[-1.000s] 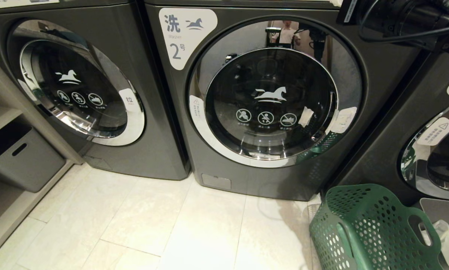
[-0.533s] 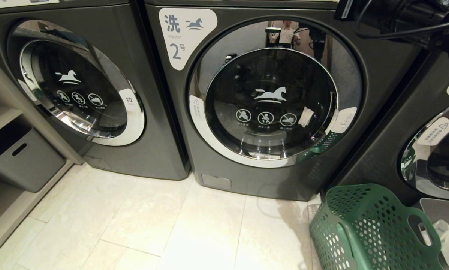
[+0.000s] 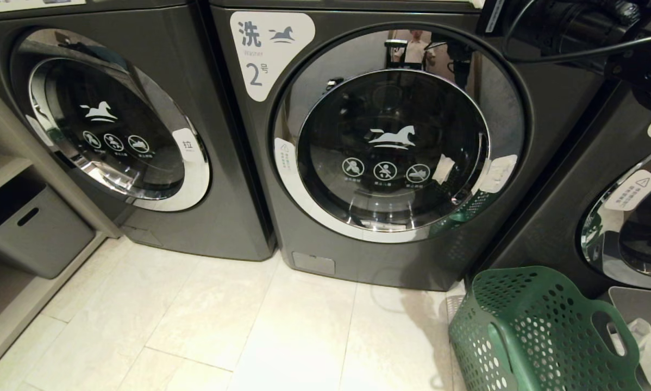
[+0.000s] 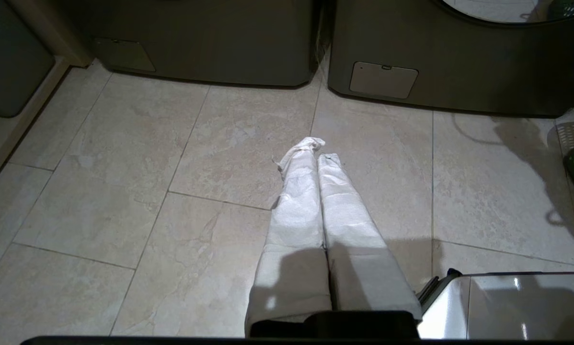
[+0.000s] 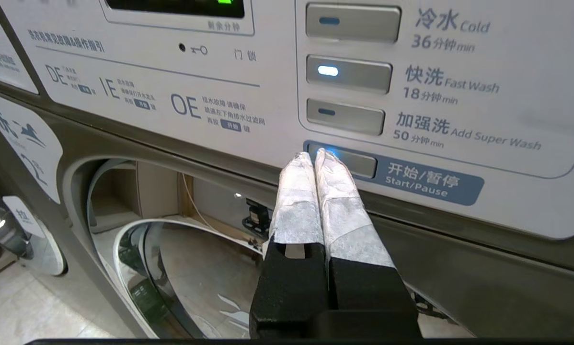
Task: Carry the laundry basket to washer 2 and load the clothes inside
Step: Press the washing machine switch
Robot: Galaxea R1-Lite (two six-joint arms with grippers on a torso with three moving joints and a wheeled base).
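Meanwhile, little changed from a second ago: washer 2 (image 3: 390, 141), basket (image 3: 537, 331) and floor (image 3: 222, 315) sitting exactly as before in the head view, door (image 3: 393, 149) shut. Only the right arm (image 3: 586, 32) shifted, its dark bulk and cable at the top right corner sliding a little leftward and lower across the washer's upper edge.

Seen from the right wrist: right gripper (image 5: 314, 155) raised to the control panel (image 5: 507, 96), wrapped fingers (image 5: 296, 191) pressed tight together, nothing between them, tips at or just short of the Start/Pause button (image 5: 359, 165); contact impossible to tell. Button lit blue beside the tips; Fast Wash button (image 5: 349, 73) above also lit. Below the panel, the curved top of the door rim showing.

Left gripper (image 4: 315, 153) hanging low over the floor tiles in front of the washers, pointing forward and down, white-wrapped fingers (image 4: 296, 201) closed flat against each other, empty.

Basket standing green on the floor at the washer's lower right corner, just beside it, tilted. Near it at the far right edge, a grey bin (image 3: 643, 309) with something pale inside.
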